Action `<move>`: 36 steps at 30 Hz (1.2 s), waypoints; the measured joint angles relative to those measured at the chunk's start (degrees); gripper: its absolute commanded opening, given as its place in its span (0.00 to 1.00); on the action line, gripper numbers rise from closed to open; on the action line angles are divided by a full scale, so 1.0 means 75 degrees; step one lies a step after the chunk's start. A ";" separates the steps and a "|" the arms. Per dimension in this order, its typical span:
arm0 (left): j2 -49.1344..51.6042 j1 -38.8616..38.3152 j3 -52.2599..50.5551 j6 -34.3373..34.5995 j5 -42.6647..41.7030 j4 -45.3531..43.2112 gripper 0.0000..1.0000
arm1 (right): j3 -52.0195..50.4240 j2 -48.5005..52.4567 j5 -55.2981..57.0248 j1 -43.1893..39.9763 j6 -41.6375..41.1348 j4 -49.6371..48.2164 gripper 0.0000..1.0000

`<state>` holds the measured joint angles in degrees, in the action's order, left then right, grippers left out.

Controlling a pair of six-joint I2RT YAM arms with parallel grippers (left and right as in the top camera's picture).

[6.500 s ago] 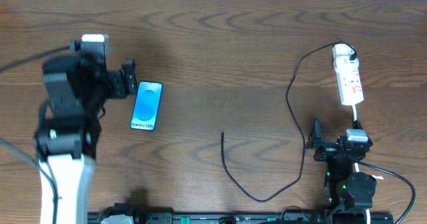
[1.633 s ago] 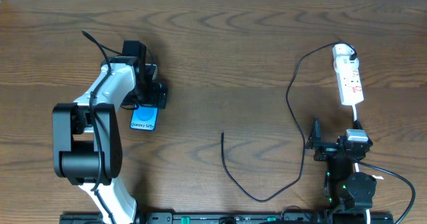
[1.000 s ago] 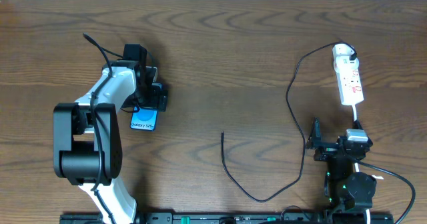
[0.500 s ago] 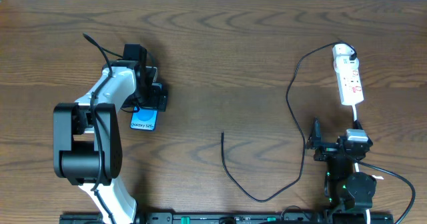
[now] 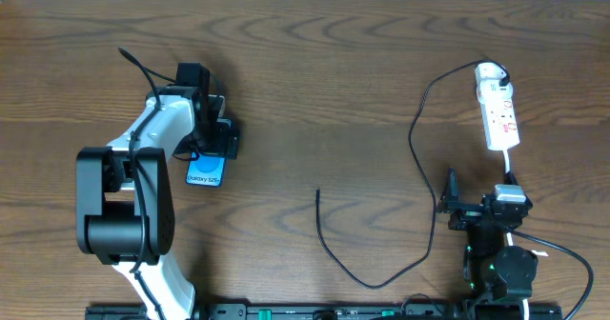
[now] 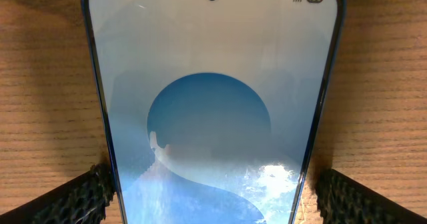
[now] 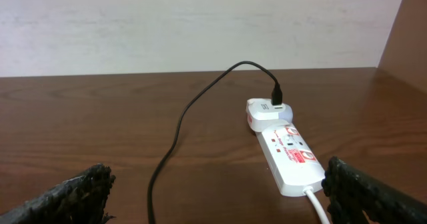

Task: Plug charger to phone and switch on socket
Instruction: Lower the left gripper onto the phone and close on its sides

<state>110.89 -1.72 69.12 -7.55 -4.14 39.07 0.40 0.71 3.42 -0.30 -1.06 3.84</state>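
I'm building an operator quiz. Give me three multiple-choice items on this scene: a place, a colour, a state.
1. Where does the cable tip lie? A in the phone; B on the table, between phone and socket; C on the socket.
2. What colour is the socket? A black; B blue; C white.
3. How is the left claw? A open, astride the phone; B shut on the cable; C shut, clear of the phone.
Answers: 1 B, the tip rests on bare wood. 2 C, its body shows white. 3 A, its jaws stand wide at both sides of the phone.
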 measured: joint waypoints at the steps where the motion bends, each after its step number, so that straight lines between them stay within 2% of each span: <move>1: 0.0000 0.0000 0.0000 0.0000 0.0003 0.0000 0.98 | 0.0000 0.0000 0.0000 0.0000 0.0000 0.0000 0.99; 8: 0.0000 0.0000 0.0000 0.0003 0.0003 -0.0003 0.96 | 0.0000 0.0000 0.0000 0.0000 0.0000 0.0000 0.99; 17: 0.0000 0.0006 0.0000 0.0003 0.0006 -0.0015 0.85 | 0.0000 0.0000 -0.0003 0.0000 0.0000 0.0000 0.99; 36: 0.0000 0.0006 0.0000 0.0000 0.0003 -0.0017 0.83 | 0.0000 0.0000 0.0000 0.0000 0.0000 0.0000 0.99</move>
<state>110.89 -1.67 69.12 -7.55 -4.12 38.94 0.40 0.71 3.42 -0.30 -1.06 3.84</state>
